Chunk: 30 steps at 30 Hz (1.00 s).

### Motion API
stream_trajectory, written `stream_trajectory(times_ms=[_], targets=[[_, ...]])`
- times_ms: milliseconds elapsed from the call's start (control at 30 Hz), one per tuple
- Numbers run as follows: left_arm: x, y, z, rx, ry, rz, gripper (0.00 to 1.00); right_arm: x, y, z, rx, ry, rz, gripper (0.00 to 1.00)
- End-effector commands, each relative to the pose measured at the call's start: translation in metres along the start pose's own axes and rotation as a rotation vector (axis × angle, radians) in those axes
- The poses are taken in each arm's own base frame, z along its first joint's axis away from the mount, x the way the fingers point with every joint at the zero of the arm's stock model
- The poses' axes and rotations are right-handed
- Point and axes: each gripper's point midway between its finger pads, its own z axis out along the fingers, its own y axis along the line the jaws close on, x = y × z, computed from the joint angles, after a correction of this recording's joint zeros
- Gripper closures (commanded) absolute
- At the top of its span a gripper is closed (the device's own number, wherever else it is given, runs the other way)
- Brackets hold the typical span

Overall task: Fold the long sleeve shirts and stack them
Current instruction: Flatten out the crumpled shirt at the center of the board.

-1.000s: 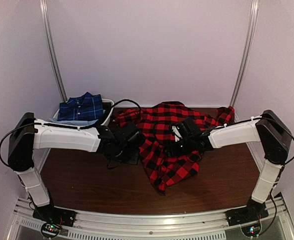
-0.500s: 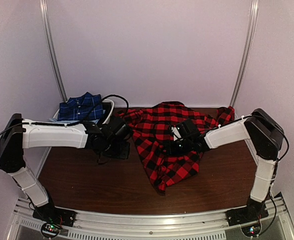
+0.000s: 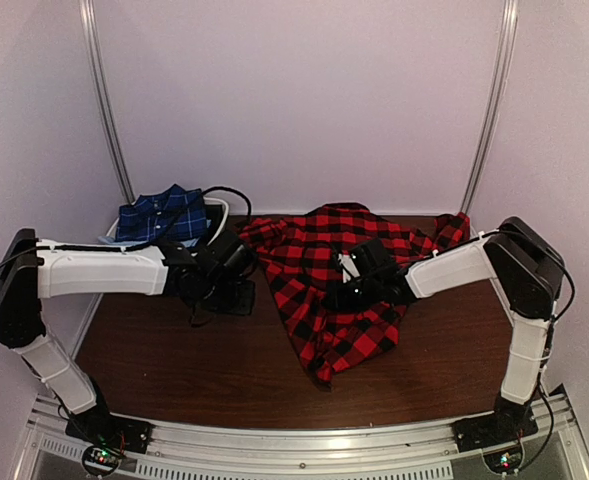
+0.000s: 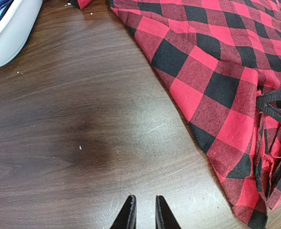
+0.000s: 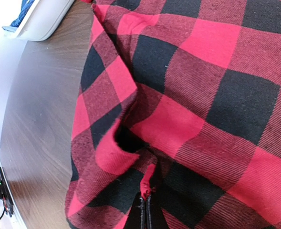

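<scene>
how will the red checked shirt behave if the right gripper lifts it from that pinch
Probably floppy: the red checked shirt lies in soft wrinkles on the table, so it should drape and trail rather than hold shape. The right gripper pinches only a small fold, so the cloth might slip out under a hard tug.

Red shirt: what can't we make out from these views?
- red shirt: the collar, buttons and sleeves are lost in the crumple in the top view. Both wrist views cut it off at their edges.
- right pincer: hidden under its own wrist in the top view. The wrist view shows only shut tips at the bottom edge, with cloth bunched there.
- blue shirt: its lower part is hidden inside the white bin in the top view.
</scene>
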Motion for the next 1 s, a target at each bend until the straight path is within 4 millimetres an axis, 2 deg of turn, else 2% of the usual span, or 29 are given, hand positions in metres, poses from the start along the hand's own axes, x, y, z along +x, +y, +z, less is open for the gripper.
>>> stream_trajectory(times_ms=[0,133,267,367,467,567,633,800,867,967], targets=[[-0.015,0.001,-0.009,0.028,-0.053,-0.020,0.85,-0.008,0.032,-0.004,-0.049,-0.017,-0.047,1.00],[-0.018,0.004,-0.011,0.027,-0.062,-0.027,0.85,0.000,0.071,-0.009,-0.099,-0.007,-0.099,1.00],[-0.019,0.010,-0.012,0.022,-0.066,-0.044,0.85,0.016,0.126,-0.007,-0.164,0.018,-0.187,1.00],[-0.020,0.024,-0.015,0.009,-0.072,-0.084,0.85,0.038,0.172,-0.001,-0.225,0.053,-0.265,1.00],[-0.017,0.038,-0.018,0.003,-0.077,-0.134,0.85,0.061,0.199,0.013,-0.257,0.102,-0.324,1.00],[-0.013,0.047,-0.020,0.000,-0.076,-0.159,0.84,0.075,0.207,0.029,-0.261,0.150,-0.353,1.00],[-0.011,0.048,-0.020,0.002,-0.075,-0.161,0.83,0.074,0.210,0.031,-0.258,0.152,-0.363,0.94],[-0.009,0.043,-0.018,0.027,-0.061,-0.143,0.77,0.057,0.204,0.019,-0.193,0.107,-0.408,0.64],[-0.010,0.039,-0.016,0.046,-0.059,-0.135,0.75,0.050,0.198,0.011,-0.158,0.089,-0.412,0.57],[-0.014,0.028,-0.014,0.088,-0.058,-0.120,0.74,0.036,0.175,-0.003,-0.082,0.050,-0.395,0.52]])
